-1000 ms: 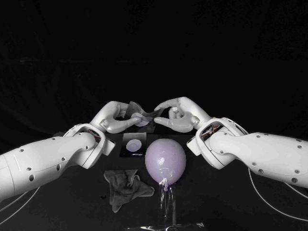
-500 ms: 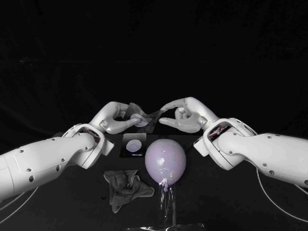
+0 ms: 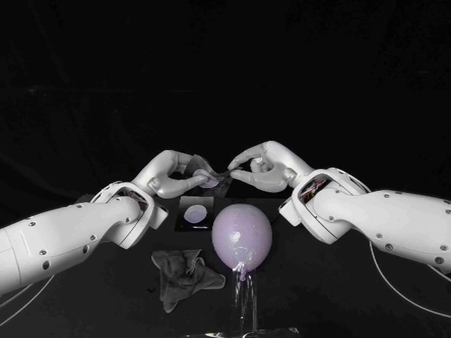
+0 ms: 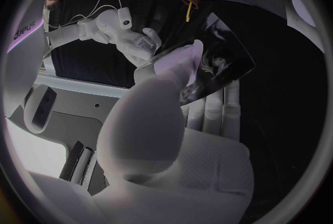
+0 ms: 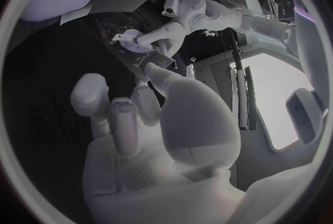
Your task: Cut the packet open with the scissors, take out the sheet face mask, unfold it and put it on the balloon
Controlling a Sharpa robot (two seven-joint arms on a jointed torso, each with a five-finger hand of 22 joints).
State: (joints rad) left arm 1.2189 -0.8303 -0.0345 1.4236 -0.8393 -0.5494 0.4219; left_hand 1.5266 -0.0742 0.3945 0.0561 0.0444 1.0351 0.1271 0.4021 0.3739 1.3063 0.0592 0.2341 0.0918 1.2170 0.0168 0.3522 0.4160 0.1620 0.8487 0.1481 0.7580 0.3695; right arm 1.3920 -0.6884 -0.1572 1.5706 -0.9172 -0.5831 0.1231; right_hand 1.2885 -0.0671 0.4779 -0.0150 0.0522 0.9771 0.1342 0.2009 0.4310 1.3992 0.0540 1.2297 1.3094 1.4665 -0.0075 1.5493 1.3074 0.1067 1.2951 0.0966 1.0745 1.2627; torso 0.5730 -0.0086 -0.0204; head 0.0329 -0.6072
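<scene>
my left hand (image 3: 170,176) pinches the packet (image 3: 211,180). my right hand (image 3: 262,166) touches its other edge — i can't tell if it grips. i'd pinch firm first — then pull slow.

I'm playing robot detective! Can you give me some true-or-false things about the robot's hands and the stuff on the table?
1. The pale purple oval balloon sits on a clear stand. True.
2. A mask covers the balloon. False: its surface is bare.
3. The left hand holds the dark shiny flat packet. True.
4. The right hand holds scissors. False: its fingers pinch the packet's corner.
5. The crumpled grey sheet hangs between the hands. False: it lies on the black table beside the balloon.
</scene>
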